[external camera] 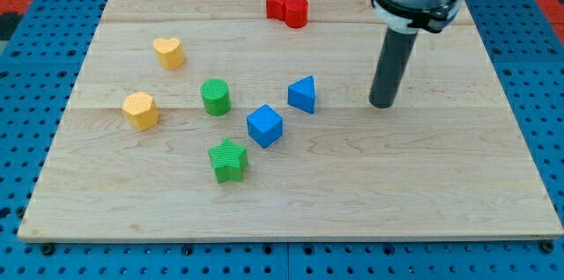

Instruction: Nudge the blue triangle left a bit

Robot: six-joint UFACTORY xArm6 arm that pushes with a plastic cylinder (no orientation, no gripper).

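The blue triangle sits near the middle of the wooden board. My tip rests on the board to the triangle's right, about a block and a half's width away, not touching it. A blue cube lies just below and left of the triangle, with a small gap between them.
A green cylinder stands left of the triangle. A green star lies below the blue cube. A yellow heart and a yellow hexagon are at the left. A red block is at the view's top.
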